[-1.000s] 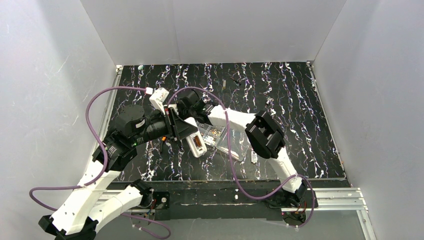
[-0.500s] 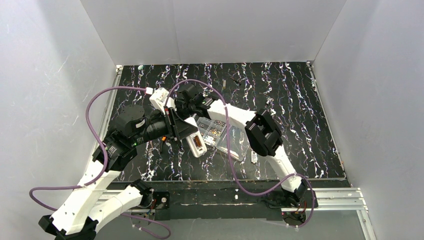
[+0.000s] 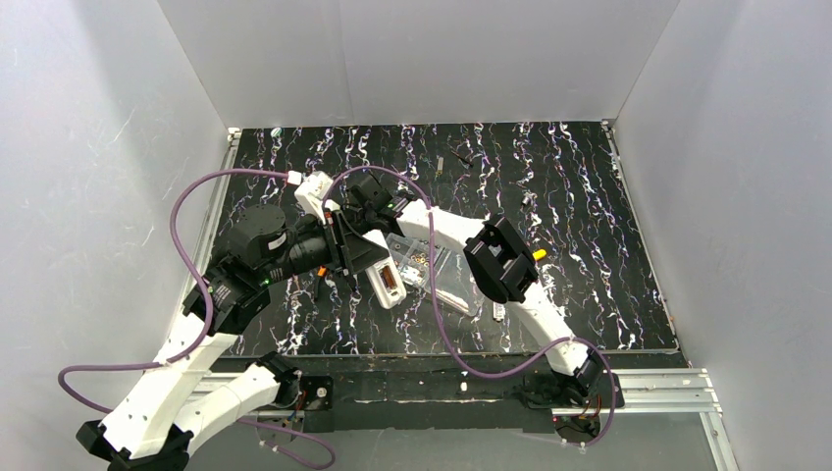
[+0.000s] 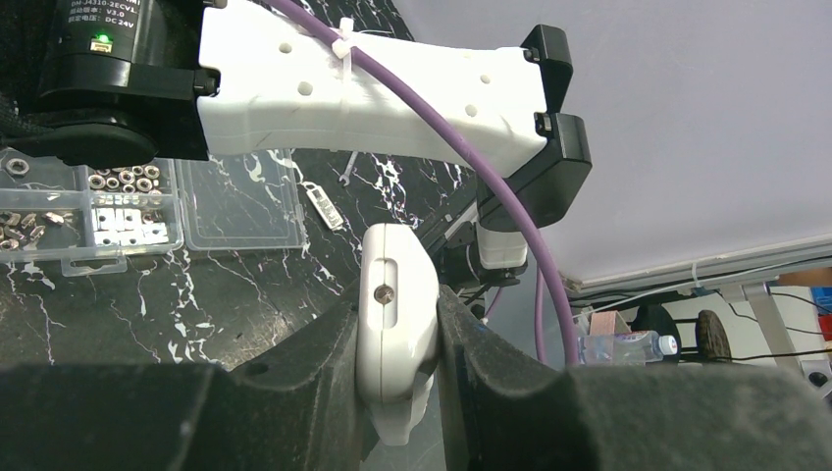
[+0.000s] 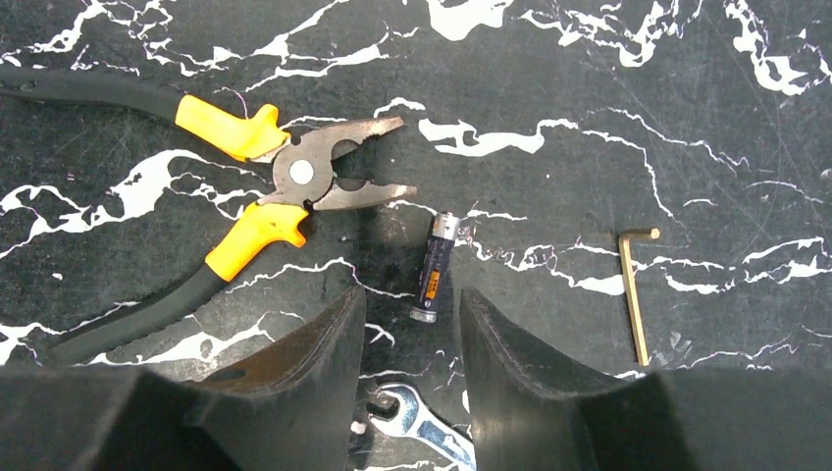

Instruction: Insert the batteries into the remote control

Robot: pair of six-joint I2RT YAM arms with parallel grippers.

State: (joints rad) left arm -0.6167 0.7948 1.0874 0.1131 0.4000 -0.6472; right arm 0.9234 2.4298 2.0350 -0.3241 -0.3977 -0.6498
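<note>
While the left gripper (image 4: 397, 339) is clenching the remote (image 4: 396, 285) between its fingers (image 4: 314, 378) — holding it off the table (image 4: 245, 294), one end poking out past the tips — the right gripper (image 5: 412, 299) is hanging with jaws apart, grasping nothing. A battery (image 5: 436, 267) is lying just ahead of its tips, nearer the right finger; pliers (image 5: 294, 177) are lying to its left, a hex key (image 5: 636, 294) well to its right.
</note>
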